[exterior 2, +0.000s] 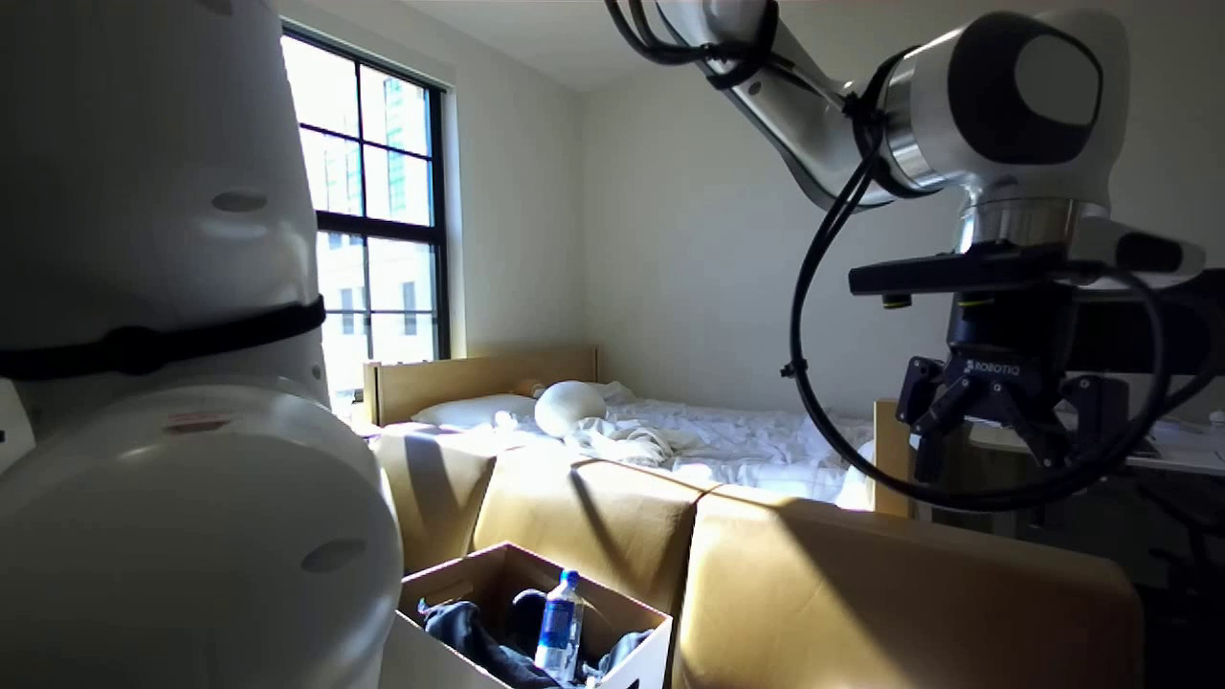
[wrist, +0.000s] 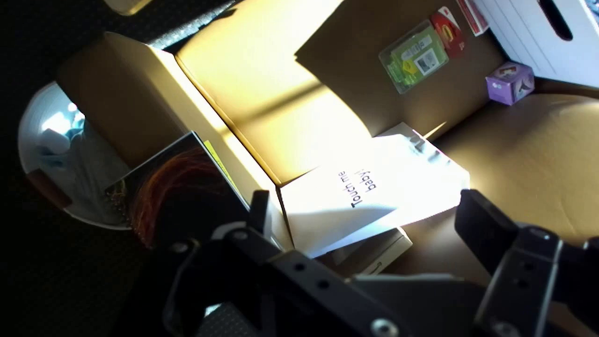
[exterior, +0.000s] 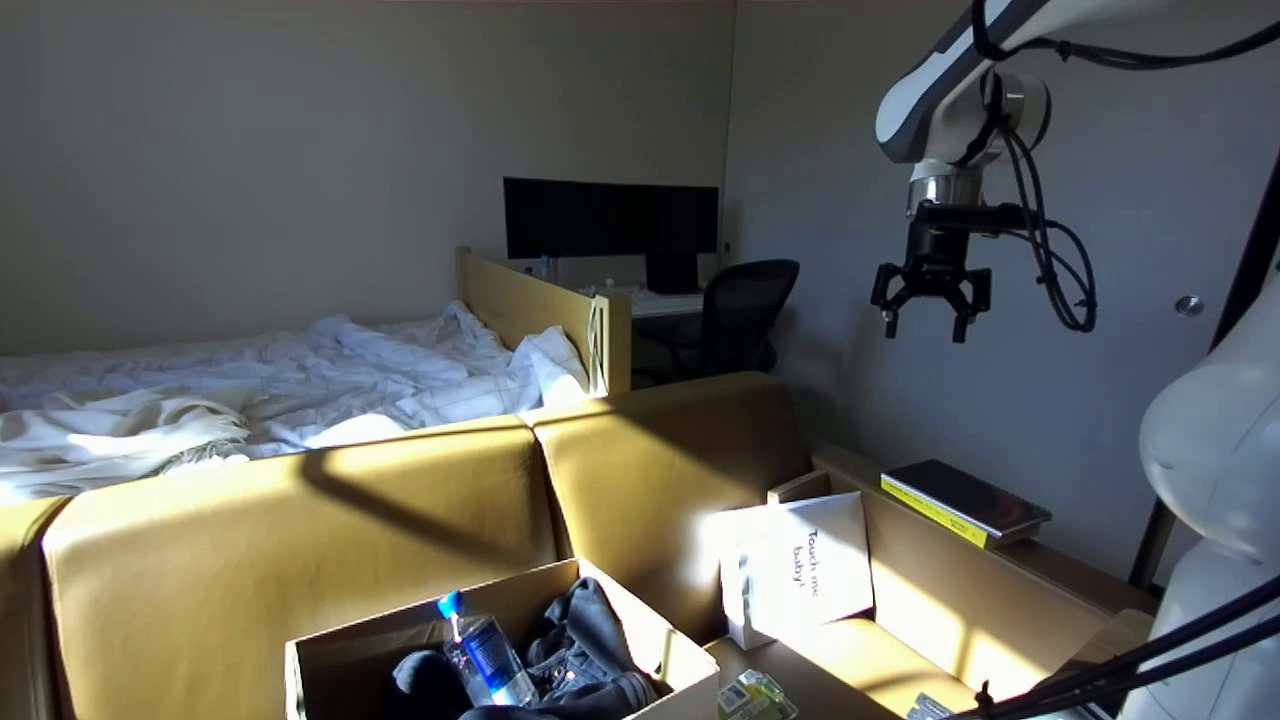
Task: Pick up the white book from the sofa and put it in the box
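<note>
Gripper point(exterior: 926, 328): jaws spread wide, empty
White book point(exterior: 800, 570): below it, on sofa point(exterior: 250, 550), unlifted
Box point(exterior: 350, 660): lower, well aside; placing remains

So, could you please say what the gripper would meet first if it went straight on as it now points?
The downward-pointing gripper would probably meet the white book, framed by the open jaws in the wrist view; depth is unclear, and one jaw might catch the dark book first.
</note>
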You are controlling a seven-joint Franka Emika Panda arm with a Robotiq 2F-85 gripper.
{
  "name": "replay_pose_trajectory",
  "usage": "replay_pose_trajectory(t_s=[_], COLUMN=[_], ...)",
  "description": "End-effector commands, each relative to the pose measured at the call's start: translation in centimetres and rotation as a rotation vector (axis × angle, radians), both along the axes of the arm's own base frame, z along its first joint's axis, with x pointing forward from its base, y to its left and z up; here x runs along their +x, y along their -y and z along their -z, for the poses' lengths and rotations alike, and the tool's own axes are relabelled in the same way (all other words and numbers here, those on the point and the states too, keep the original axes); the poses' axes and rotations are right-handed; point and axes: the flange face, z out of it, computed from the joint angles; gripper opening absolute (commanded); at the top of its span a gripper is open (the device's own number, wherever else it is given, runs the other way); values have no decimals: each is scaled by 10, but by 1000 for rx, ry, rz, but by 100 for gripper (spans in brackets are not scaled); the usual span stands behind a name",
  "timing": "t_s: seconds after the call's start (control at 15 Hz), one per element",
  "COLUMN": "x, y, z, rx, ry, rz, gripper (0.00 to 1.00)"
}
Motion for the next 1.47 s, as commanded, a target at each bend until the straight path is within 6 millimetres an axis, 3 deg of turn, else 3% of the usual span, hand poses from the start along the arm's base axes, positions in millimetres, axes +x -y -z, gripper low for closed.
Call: replay_pose_trajectory(t_s=[0.0,0.13,0.33,0.6,0.73,0.93,1.07,1.13,1.27,1.4], x=[47,65,86,100,100,90,76,88,83,112], y=[1,10,6,-8,-5,22,20,22,29,28], z=[48,78,128,181,202,215,199,217,210,224], rx=[-64,-141,-226,-128,-70,-6,30,-6,8,-30], ry=[70,89,30,-125,-177,-163,-97,-146,-121,-70], rz=[181,264,373,534,612,752,829,746,783,884], gripper=[100,100,100,100,100,100,100,100,100,100])
